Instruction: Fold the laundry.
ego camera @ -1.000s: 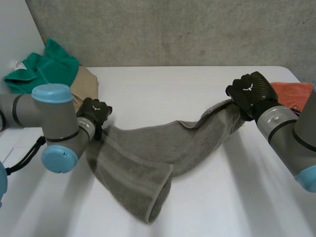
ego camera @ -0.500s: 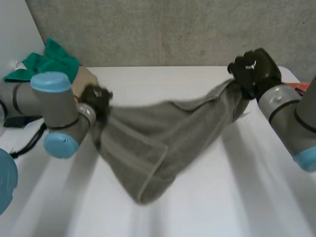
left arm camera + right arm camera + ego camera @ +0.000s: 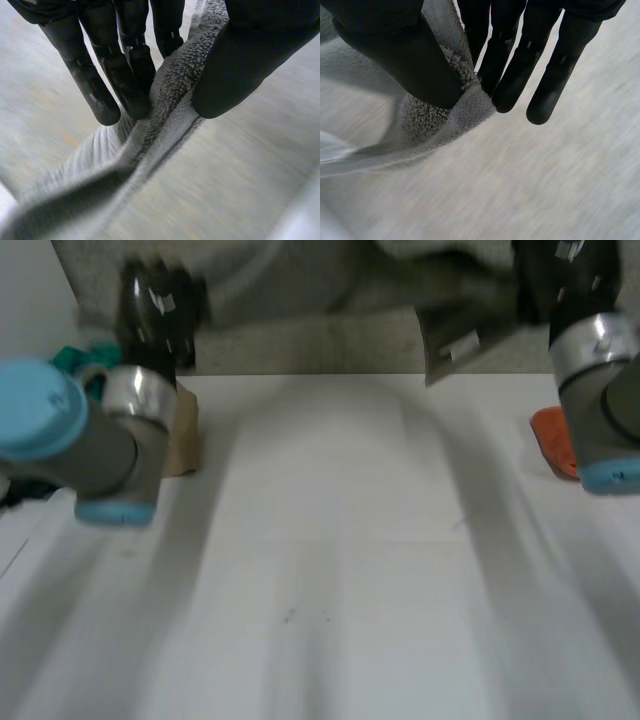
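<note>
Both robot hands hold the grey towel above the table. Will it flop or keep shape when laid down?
Likely floppy: the grey towel bunches and creases where the left robot hand and right robot hand pinch its edge. The looped pile probably resists slipping.

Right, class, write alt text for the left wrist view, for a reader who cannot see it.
The robot's black left hand pinches the hemmed edge of a grey towel between straight fingers and thumb. The towel stretches away from the fingertips in a long fold.
</note>
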You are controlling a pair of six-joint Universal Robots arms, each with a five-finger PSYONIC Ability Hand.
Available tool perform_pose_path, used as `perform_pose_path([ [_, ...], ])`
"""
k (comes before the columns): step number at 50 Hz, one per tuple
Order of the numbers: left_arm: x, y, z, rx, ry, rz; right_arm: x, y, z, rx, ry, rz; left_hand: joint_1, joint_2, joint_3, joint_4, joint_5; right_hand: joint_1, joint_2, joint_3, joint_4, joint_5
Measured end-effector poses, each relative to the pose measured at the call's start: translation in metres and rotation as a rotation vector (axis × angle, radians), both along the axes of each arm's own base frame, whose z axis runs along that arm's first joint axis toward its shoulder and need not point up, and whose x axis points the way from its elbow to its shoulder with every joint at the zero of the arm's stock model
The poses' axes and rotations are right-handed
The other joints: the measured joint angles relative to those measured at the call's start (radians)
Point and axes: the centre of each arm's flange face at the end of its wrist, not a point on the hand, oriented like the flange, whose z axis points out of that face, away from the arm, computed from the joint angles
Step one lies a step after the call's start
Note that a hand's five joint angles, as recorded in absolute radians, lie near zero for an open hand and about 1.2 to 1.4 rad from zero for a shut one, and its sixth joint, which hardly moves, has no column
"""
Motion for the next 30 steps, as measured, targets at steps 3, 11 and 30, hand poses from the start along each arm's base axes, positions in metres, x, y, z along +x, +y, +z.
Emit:
perform_pose_path([
  [3, 0.001, 0.013, -0.036, 0.099, -0.051, -0.022, -0.004, -0.001, -0.035, 0.144, 0.056, 0.01, 0.0, 0.0, 0.0, 0.0, 0.0, 0.0, 0.0, 0.0, 0.0, 0.0],
  [11, -0.006, 0.072, -0.126, 0.352, -0.207, -0.136, -0.024, 0.008, -0.144, 0.599, 0.248, 0.009, 0.0, 0.001, 0.0, 0.0, 0.0, 0.0, 0.0, 0.0, 0.0, 0.0],
  [30, 0.014, 0.125, -0.089, 0.535, -0.275, -0.16, -0.052, 0.023, -0.127, 0.611, 0.315, -0.045, -0.74, -0.801, -0.797, -0.811, -0.747, -0.724, -0.808, -0.843, -0.862, -0.852],
])
